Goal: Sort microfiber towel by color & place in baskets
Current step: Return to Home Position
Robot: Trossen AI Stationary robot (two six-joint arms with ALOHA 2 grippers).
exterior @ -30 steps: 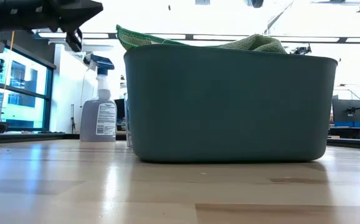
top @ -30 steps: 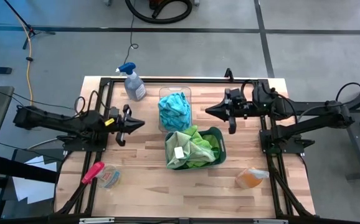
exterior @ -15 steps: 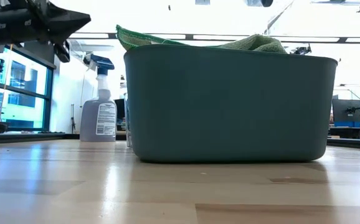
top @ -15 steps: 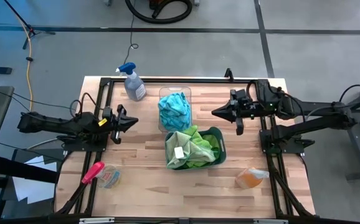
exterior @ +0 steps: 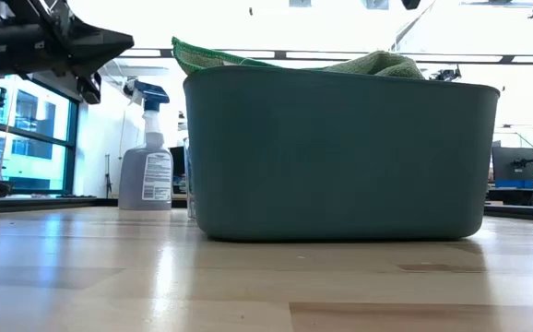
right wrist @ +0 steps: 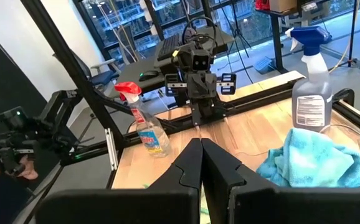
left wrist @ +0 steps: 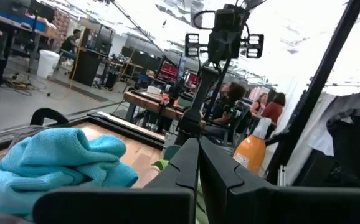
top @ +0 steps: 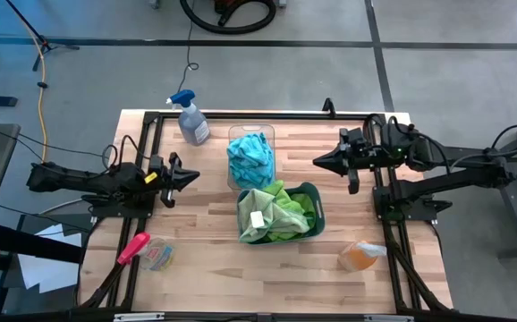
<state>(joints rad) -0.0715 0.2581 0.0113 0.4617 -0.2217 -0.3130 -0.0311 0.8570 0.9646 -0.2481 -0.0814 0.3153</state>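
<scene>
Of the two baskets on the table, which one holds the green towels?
The dark teal basket with rounded corners holds the green towels; the clear basket beside it holds blue towels.

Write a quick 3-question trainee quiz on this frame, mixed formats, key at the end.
1. True or false: the turquoise towels lie in the clear bin.
2. What fills the dark teal bin? A) green towels B) turquoise towels C) nothing
3. Fill in: the left gripper and the right gripper hover on either side of the bins, both ____ (open/shut) and holding nothing.

Key: 1 true; 2 A; 3 shut
</scene>
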